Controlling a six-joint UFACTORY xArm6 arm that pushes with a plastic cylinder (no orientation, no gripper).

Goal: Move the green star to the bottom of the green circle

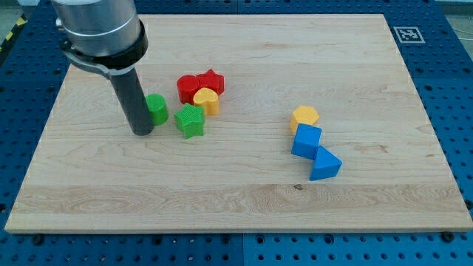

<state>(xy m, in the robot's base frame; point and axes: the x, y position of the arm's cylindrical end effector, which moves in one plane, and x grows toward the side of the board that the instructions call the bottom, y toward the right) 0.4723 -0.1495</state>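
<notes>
Pincer state: cannot tell; my tip [142,132] touches green circle [156,108], green star [190,120] beside

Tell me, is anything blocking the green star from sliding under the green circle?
Nothing visible blocks it. The green star sits just right of the green circle, and the board below the circle is bare. My tip rests at the circle's lower left, close to that spot.

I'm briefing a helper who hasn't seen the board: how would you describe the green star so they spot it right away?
Start at the wooden board and go to the cluster in its upper left part, by the dark rod. The green star lies just to the view's right of my tip and the green circle, below the yellow block. It alone is green with spiky points; the other green piece is round.
</notes>
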